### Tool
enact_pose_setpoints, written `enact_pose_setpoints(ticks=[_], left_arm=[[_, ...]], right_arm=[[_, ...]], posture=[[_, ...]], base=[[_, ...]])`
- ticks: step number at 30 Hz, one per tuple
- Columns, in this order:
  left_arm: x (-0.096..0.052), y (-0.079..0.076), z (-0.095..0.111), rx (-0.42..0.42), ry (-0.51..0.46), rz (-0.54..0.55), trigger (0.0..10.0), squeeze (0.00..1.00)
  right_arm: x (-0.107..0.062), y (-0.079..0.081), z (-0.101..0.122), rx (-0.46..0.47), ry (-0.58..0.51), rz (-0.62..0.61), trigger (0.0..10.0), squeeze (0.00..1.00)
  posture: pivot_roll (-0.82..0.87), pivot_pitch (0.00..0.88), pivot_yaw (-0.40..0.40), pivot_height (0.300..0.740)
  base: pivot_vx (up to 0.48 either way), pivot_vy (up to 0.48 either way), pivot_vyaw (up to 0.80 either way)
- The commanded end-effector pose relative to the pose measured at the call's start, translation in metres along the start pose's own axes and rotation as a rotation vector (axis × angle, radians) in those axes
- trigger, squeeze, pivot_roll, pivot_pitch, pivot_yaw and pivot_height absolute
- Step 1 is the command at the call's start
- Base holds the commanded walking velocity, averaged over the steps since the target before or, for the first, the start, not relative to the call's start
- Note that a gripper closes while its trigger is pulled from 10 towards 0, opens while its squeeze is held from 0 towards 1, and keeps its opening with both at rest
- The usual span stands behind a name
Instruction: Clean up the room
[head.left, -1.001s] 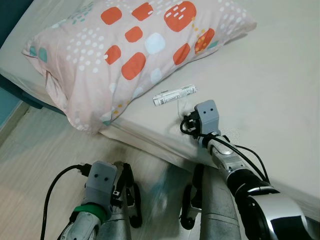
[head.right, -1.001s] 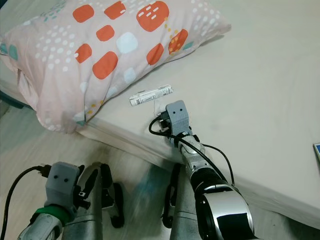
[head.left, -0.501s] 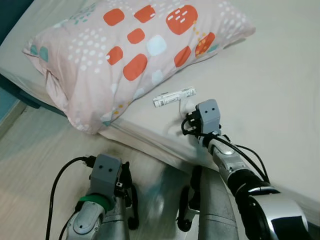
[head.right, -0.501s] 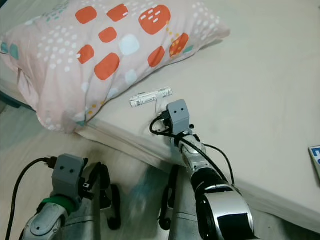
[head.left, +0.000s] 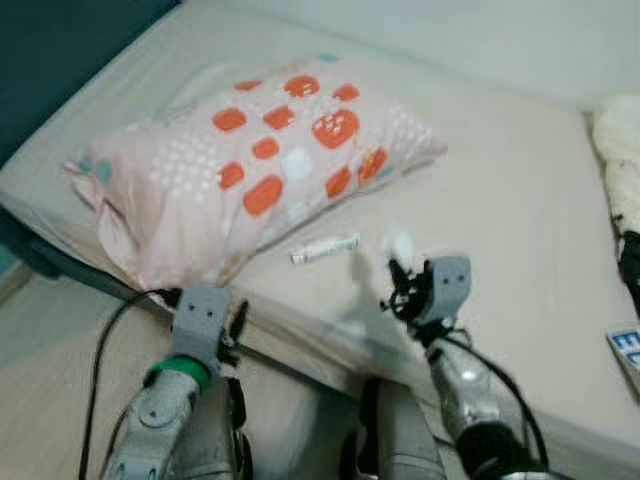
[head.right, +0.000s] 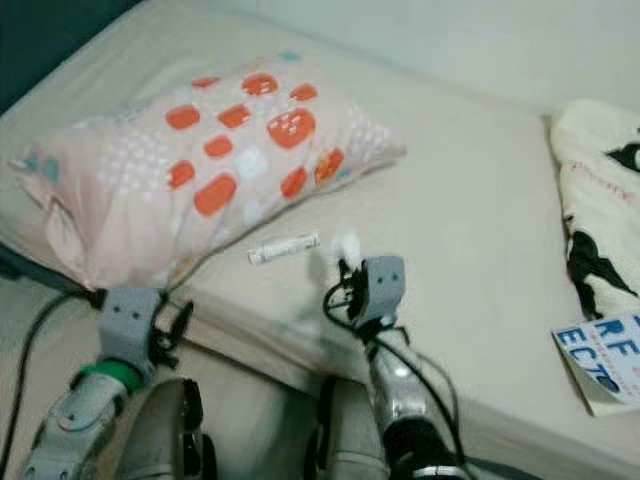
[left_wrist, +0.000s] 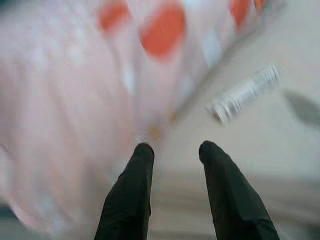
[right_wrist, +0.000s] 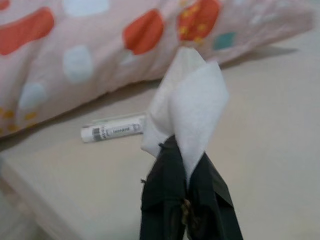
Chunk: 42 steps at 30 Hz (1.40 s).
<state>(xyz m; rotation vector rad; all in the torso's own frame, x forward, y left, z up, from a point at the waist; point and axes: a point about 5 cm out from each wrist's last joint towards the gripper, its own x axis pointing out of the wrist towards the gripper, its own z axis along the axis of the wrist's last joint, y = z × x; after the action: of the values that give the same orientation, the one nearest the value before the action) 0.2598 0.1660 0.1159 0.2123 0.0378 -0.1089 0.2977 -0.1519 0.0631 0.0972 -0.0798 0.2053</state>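
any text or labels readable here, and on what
"ECT" under "RF", partial blue letters cut by the frame, on the card or booklet at the bed's edge.
White tube: a barcode and a printed line, too small to read.
Nothing else carries text.

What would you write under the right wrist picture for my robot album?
Right gripper pinches a white tissue above the bed, near a small tube and spotted pillow.

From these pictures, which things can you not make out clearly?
- Print on the white tube: too small and blurred to read in every view.
- Blue-lettered booklet: cut off by the right eye view's edge.
- Pillow: heavily motion-blurred in the left wrist view.
- White tissue in the right gripper: its lower part is hidden between the shut jaws.
- Cream blanket: cut off at the frame edge.
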Motion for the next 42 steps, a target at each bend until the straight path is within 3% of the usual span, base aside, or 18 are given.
enact_pose_setpoints(ticks=[1, 10, 18, 42], left_arm=[[0.003, 0.003, 0.008, -0.001, -0.044, 0.024, 10.0, 0.0], [0.023, 0.003, 0.027, -0.003, -0.138, 0.051, 10.0, 0.0], [0.023, -0.001, 0.028, -0.019, -0.146, 0.056, 10.0, 0.0], [0.03, -0.008, 0.025, -0.05, -0.136, 0.034, 10.0, 0.0]], right_arm=[[0.001, -0.008, 0.008, 0.004, -0.042, -0.039, 10.0, 0.0], [0.017, -0.002, 0.026, 0.027, -0.088, -0.005, 10.0, 0.0], [0.02, 0.004, 0.043, 0.014, -0.124, 0.031, 10.0, 0.0], [0.01, 0.003, 0.033, 0.024, -0.056, -0.007, 10.0, 0.0]], posture=[[-0.02, 0.0, -0.018, 0.606], [0.0, 0.0, -0.033, 0.63], [0.0, 0.0, -0.041, 0.655], [0.0, 0.0, -0.024, 0.733]], base=[[0.0, 0.0, 0.0], [0.0, 0.0, 0.0], [0.0, 0.0, 0.0], [0.0, 0.0, 0.0]])
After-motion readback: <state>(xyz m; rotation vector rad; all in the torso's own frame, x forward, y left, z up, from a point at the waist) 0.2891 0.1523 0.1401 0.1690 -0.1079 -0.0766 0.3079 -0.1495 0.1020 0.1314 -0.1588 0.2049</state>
